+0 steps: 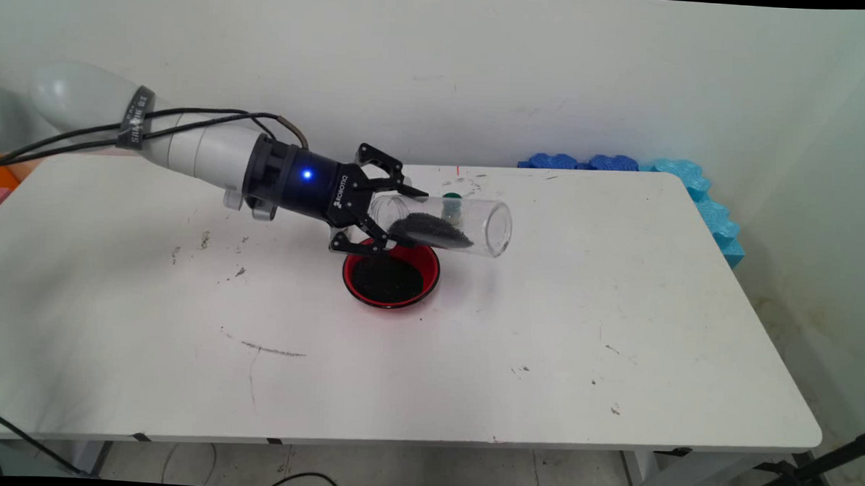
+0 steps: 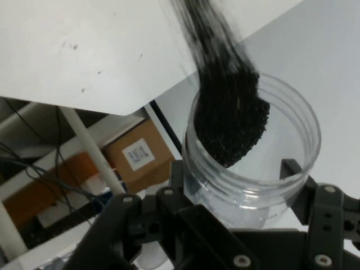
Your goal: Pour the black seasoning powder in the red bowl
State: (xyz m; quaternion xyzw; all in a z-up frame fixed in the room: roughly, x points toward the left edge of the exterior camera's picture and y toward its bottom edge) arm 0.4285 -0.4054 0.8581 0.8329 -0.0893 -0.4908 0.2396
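Observation:
My gripper (image 1: 397, 218) is shut on a clear plastic jar (image 1: 470, 226), which lies almost level and points to the right. A heap of black grains (image 1: 426, 232) rests along the jar's lower side, close to my fingers. Just below the hand, a red bowl (image 1: 391, 274) stands on the white table (image 1: 545, 335) with more black grains in it. In the hand view my gripper (image 2: 236, 185) clasps the jar (image 2: 253, 140) at its ridged end, one finger on each side. There the black grains (image 2: 230, 118) show as a dark mass with a blurred streak above it.
A small dark green thing (image 1: 450, 196) sits on the table behind the jar. Blue foam pieces (image 1: 698, 189) line the table's far right corner. Dark specks and scuffs mark the tabletop to the left. In the hand view a cardboard box (image 2: 138, 152) stands beyond the table's edge.

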